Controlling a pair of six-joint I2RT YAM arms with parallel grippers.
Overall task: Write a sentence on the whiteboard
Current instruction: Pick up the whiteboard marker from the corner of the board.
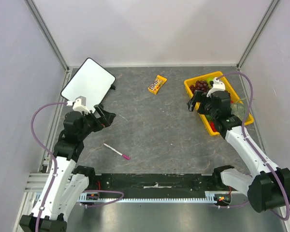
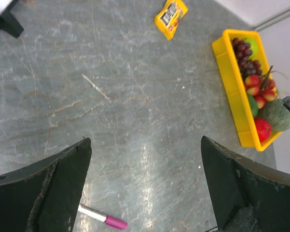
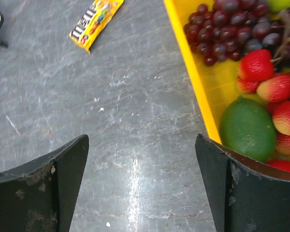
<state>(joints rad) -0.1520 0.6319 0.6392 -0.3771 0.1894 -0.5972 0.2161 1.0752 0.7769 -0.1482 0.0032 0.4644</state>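
From above, the whiteboard (image 1: pixel 88 79) lies at the far left of the grey worktop (image 1: pixel 154 130), well apart from the yellow tray (image 1: pixel 203 76) on the far right, its face tilted up. A candy packet (image 1: pixel 157 84) sits between the two, nearer the tray. A marker (image 1: pixel 117 151) with a pink cap lies well to the tray's left and nearer the arms. The left tool (image 1: pixel 105 116) stands just beside the board, and the right tool (image 1: pixel 195 102) is at the tray's left rim.

The left wrist's camera shows its tool spread wide apart, holding nothing, with the marker down by its left finger and the tray far off on the right.

The right wrist's camera shows its tool equally wide and empty over bare worktop just left of the tray, which holds grapes (image 3: pixel 227 29), strawberries (image 3: pixel 256 65) and a green fruit (image 3: pixel 246 128).
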